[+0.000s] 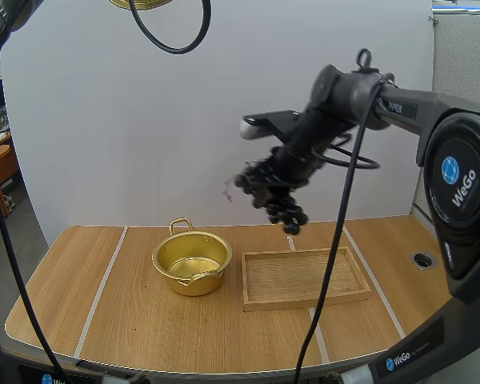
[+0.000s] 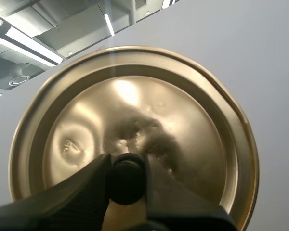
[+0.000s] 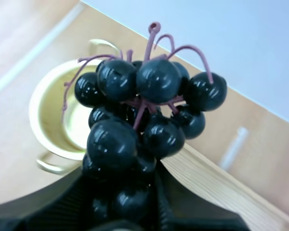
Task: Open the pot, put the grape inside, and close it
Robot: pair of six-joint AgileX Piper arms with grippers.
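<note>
Up high: the right gripper (image 3: 127, 197) has its fingers closed onto the bunch of grapes (image 3: 149, 106), pinching the lower berries. Most of the bunch stands out past the fingertips, with purple stems curling at the far end.

High view: the right arm (image 1: 400, 104) is raised well above the table (image 1: 64, 288). The grapes hang in mid-air at the gripper, roughly over the gap between pot and tray and nearer the tray's back-left corner. They touch neither.

The pot (image 1: 190, 262) is gold with two handles. It stands uncovered and upright on the table, left of centre, mouth open upward. The wooden tray (image 1: 304, 276) sits just beside it on the right, with a narrow strip of table between them. In the right wrist view the open pot lies beyond and below the grapes, with the tray's edge beside it.

The left gripper (image 2: 127, 175) is closed on the black knob (image 2: 127, 180) of the lid (image 2: 192, 125), one finger on each side and both tight against it. The lid's knob side faces the wrist camera. In the high view the lid's gold rim shows far above the table, well apart from the pot and to its left.
</note>
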